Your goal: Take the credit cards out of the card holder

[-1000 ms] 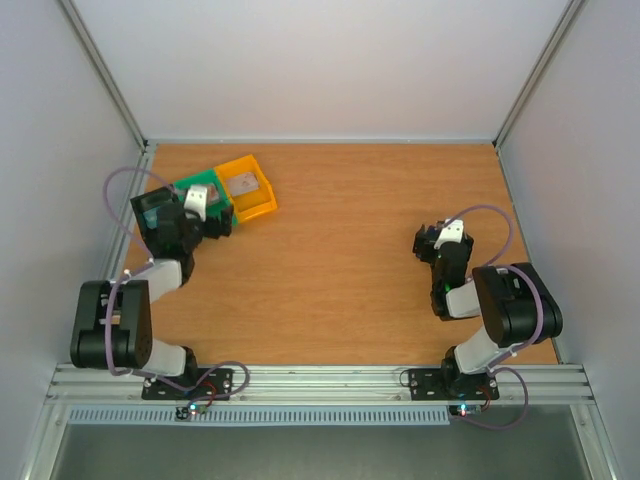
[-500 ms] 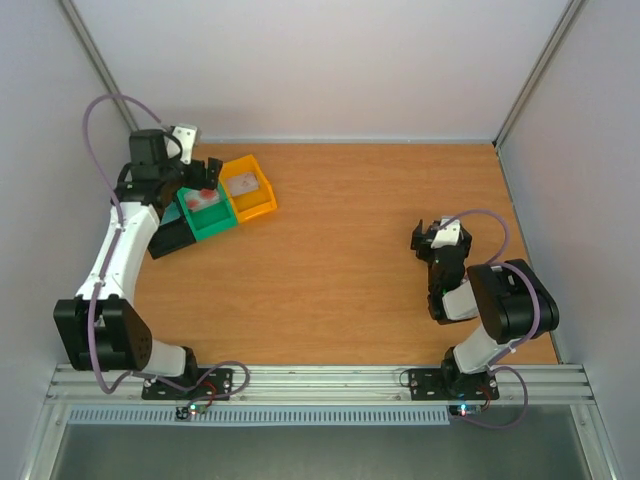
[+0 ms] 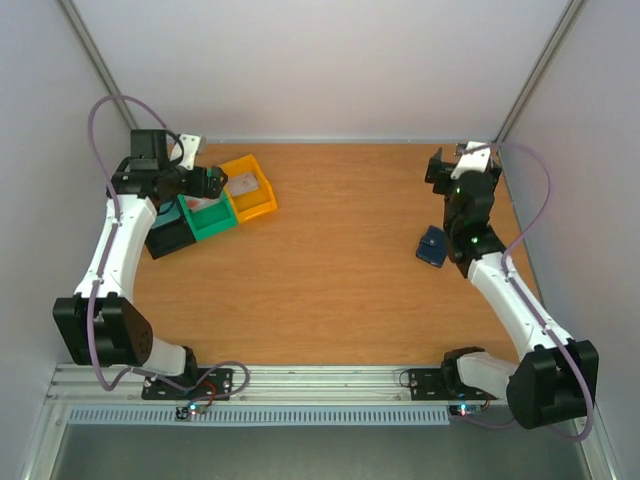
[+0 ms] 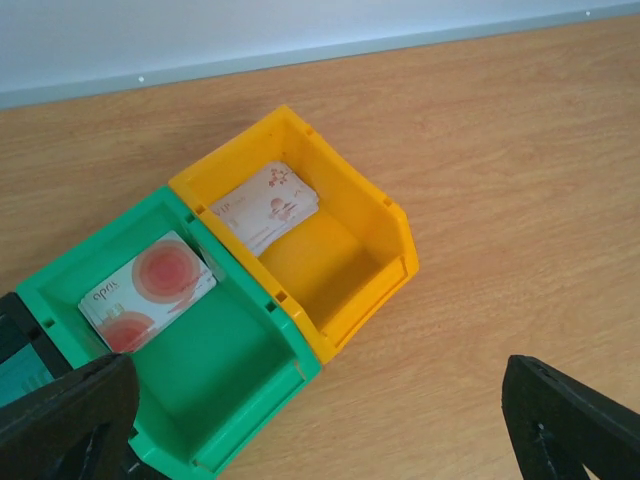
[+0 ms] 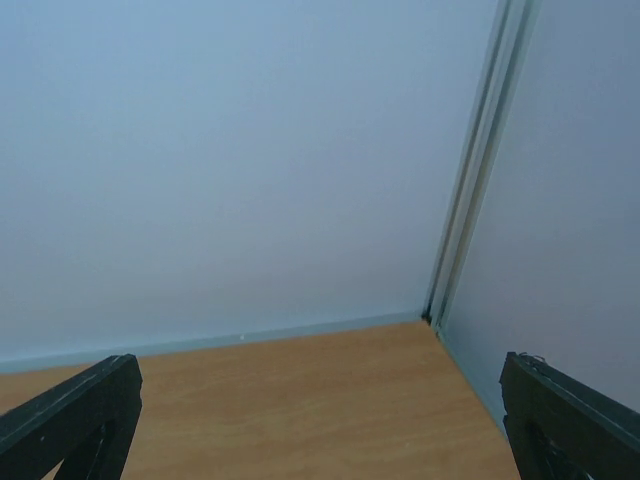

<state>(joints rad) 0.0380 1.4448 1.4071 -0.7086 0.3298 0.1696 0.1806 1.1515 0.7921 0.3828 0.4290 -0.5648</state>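
Observation:
The navy card holder (image 3: 432,245) lies on the table at the right, beside my right arm. My right gripper (image 3: 450,167) is raised well above and behind it, open and empty; in the right wrist view (image 5: 320,425) it faces the back wall and corner. My left gripper (image 3: 203,182) hovers open and empty over the bins, as the left wrist view (image 4: 320,425) also shows. A pale card with reddish marks (image 4: 265,205) lies in the yellow bin (image 4: 385,235). Another pale card with red circles (image 4: 148,290) lies in the green bin (image 4: 235,385). A teal card (image 4: 14,372) shows in the black bin.
The three bins stand in a row at the back left: yellow (image 3: 262,205), green (image 3: 215,222) and black (image 3: 168,240). Side walls and metal posts (image 5: 475,170) close in the table. The back wall runs along the far edge.
My left arm rose from low over the bins to above them. My right arm lifted and swung to the back right, uncovering the card holder on the table.

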